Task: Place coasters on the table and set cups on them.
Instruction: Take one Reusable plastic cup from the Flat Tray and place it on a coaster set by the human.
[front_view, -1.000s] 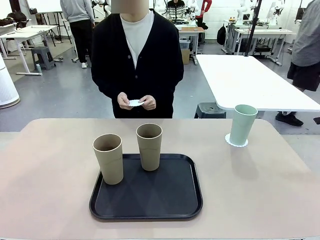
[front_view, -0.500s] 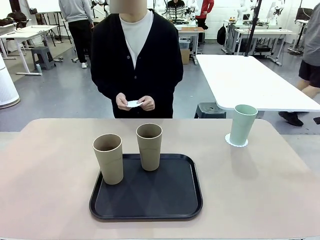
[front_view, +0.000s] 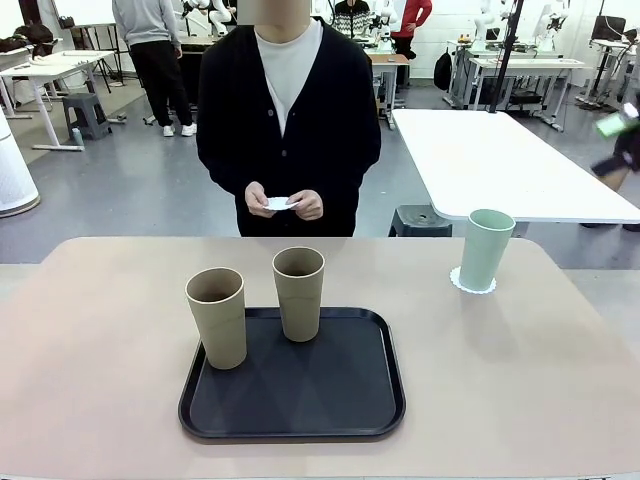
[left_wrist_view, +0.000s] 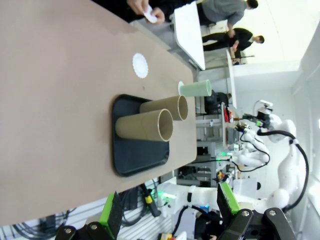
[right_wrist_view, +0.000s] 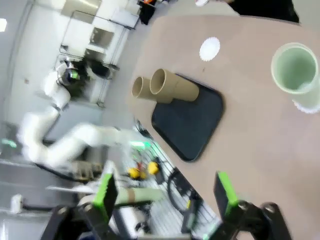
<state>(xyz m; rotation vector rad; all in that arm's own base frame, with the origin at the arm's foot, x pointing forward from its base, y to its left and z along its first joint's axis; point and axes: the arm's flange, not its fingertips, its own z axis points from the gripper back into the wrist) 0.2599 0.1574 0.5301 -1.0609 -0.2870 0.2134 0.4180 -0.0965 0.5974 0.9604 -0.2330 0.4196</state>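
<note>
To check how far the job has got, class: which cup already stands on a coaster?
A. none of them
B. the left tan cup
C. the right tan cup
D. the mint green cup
D: the mint green cup stands upright on a white coaster on the table, while the left tan cup and the right tan cup stand on the black tray.

The front view looks across the table (front_view: 560, 380) at the person (front_view: 290, 120). Both wrist views look down from well back, rolled sideways; all 3 share the tray (front_view: 330, 390) and cups (front_view: 299, 292).
</note>
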